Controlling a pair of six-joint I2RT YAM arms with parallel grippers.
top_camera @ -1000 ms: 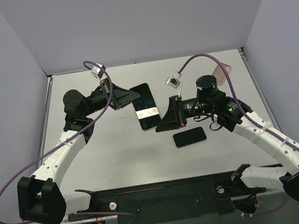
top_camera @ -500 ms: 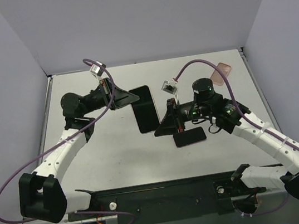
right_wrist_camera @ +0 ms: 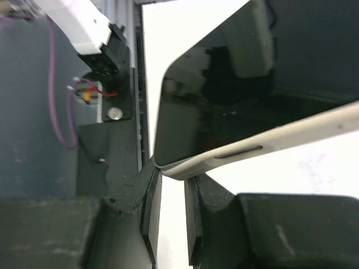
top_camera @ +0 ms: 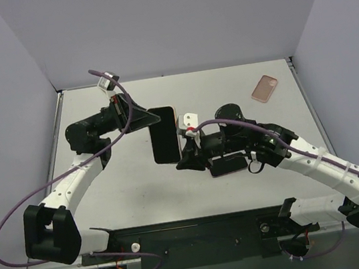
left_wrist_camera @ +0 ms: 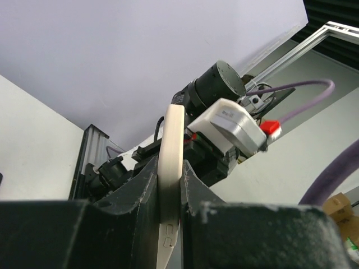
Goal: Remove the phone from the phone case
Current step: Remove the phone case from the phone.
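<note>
Above the middle of the table (top_camera: 128,196), the phone (top_camera: 163,135) hangs in the air, seated in its cream phone case (left_wrist_camera: 170,145), dark screen up. The left gripper (left_wrist_camera: 168,188) is clamped on the case's far short edge. The right gripper (right_wrist_camera: 168,188) has its fingers nearly together, nipping the case's near corner. Beneath the right arm lies a second dark phone (top_camera: 228,165). A pink case (top_camera: 264,88) sits well apart, near the far right edge – bare tabletop lies to the left.
</note>
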